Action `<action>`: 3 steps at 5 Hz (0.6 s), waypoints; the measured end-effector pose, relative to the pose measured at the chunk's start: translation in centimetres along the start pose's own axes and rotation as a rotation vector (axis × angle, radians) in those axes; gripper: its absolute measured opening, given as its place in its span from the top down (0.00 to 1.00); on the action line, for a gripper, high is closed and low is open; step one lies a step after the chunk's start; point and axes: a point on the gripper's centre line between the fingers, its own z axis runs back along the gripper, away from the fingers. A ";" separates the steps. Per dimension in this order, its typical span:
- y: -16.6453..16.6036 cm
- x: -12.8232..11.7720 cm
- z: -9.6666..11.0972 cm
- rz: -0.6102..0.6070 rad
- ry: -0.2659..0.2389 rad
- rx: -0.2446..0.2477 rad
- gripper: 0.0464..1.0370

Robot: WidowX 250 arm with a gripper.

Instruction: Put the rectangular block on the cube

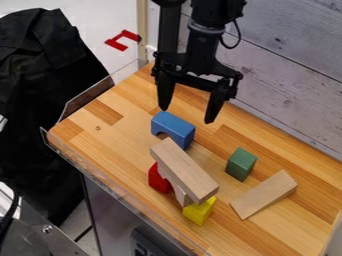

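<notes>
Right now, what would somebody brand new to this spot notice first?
Probably the black claw, hanging with its fingers apart near the blue arched block. Next, the long wooden block, raised above the tabletop, with a red block and a yellow block peeking out beneath it. Toward the picture's right, the green block stands near a flat wooden block.

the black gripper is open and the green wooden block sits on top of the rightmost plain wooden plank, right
Not on top: the camera view shows the green wooden block on the tabletop beside the plank. The black gripper is open.
</notes>
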 end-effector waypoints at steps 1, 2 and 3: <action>0.1 -0.4 -0.9 0.004 0.034 0.010 0.04; 0.6 -1.1 -1.2 0.078 0.062 0.011 0.04; 0.7 -1.6 -0.2 0.105 0.043 -0.002 0.04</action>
